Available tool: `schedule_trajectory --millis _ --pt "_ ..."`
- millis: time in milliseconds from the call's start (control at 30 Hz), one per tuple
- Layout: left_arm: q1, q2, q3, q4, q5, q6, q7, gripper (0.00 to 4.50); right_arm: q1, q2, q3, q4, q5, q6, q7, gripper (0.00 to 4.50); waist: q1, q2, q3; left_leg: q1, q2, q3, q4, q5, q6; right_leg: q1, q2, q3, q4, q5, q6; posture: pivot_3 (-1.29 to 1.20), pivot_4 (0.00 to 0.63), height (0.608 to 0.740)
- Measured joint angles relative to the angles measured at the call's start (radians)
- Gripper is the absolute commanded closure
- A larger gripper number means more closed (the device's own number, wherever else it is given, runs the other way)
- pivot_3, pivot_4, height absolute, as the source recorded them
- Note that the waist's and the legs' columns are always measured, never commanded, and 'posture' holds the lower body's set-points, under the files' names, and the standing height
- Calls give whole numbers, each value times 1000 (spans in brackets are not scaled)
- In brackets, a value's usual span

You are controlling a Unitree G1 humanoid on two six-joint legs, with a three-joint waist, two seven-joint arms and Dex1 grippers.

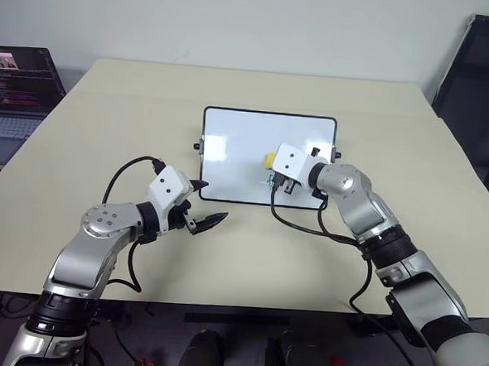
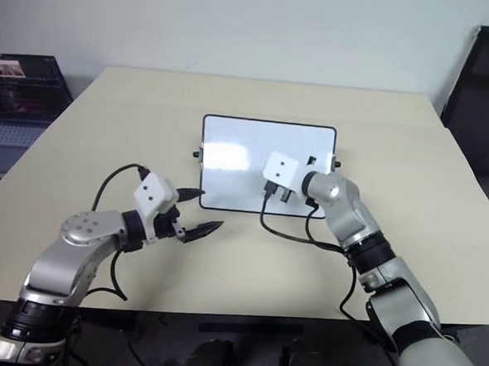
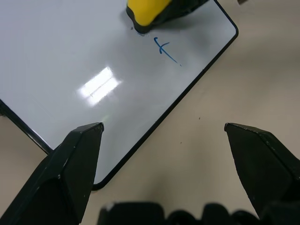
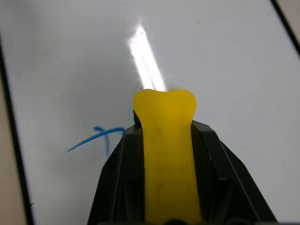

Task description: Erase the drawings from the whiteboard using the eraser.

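The whiteboard (image 1: 238, 149) stands tilted in the middle of the table, its black frame and side knobs showing. My right gripper (image 4: 163, 129) is shut on the yellow eraser (image 4: 164, 154), whose tip rests on the board near its middle. One of the drawings, a thin blue cross (image 4: 101, 136), sits right beside the eraser tip and shows as well in the left wrist view (image 3: 165, 50). My left gripper (image 1: 206, 204) stands open over the table just off the board's front left corner, with nothing between its fingers.
An open laptop (image 1: 14, 86) stands past the table's far left edge. A dark chair (image 1: 475, 73) is at the far right. A black cable (image 1: 296, 223) from my right wrist loops onto the beige table (image 1: 150, 94) in front of the board.
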Motion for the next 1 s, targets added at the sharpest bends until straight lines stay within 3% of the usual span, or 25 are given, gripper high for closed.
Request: schedule_trajectory --millis 233,533,833,1000 --pt "-1 -3 -1 0 0 -3 -1 0 -14 19 -14 30 -22 -9 -94 3503 -1 0 0 1 0 0 0 0 0 0 1 1 0 0 0 0 150 740" --pt "-1 -3 -1 4 0 -20 -3 0 14 36 -1 -3 -26 3 -33 3503 -2 0 0 1 0 1 0 0 0 0 1 1 0 0 0 0 150 740" --pt "2 -3 -2 5 0 -21 -1 0 -53 93 -10 102 -66 -45 -175 3503 -3 0 0 1 0 1 0 0 0 0 1 1 0 0 -1 0 150 740" --pt "9 -3 -2 1 0 -18 1 0 -32 62 1 69 -66 -47 -101 3503 -2 0 0 1 0 1 0 0 0 0 1 1 0 0 -1 0 150 740"
